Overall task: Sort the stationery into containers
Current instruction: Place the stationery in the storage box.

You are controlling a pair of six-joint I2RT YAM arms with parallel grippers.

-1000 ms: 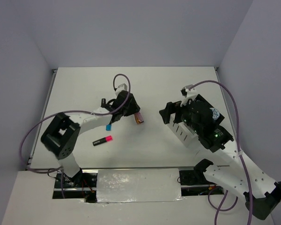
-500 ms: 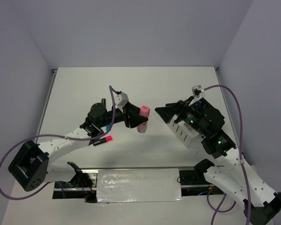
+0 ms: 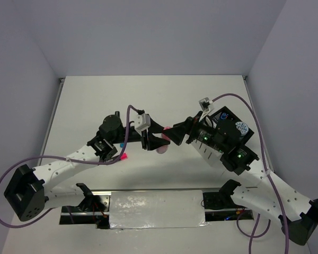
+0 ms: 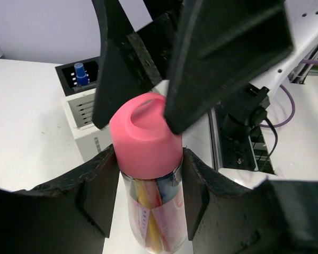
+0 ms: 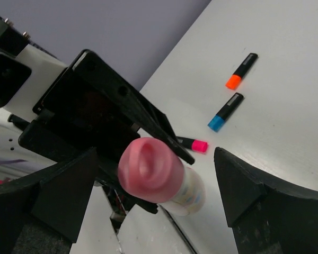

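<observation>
Handover apparently in hand: with left jaws clamped on pink-capped tube (image 4: 146, 135) and right jaws apart astride its cap, close right, then release left.

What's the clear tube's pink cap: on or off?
On: the pink cap sits over the clear tube, held in the left gripper.

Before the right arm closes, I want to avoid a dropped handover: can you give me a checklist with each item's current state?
1. Grip: left gripper shut on the pink-capped tube: ok.
2. Receiver: right gripper open wide: ok.
3. Alignment: the tube's cap sits between the right fingers, with gaps on both sides: ok.
4. Room: left fingers hold the lower part of the cap, leaving its top free: ok.
5. Destination: free compartment in the white organizer: cannot tell.
</observation>
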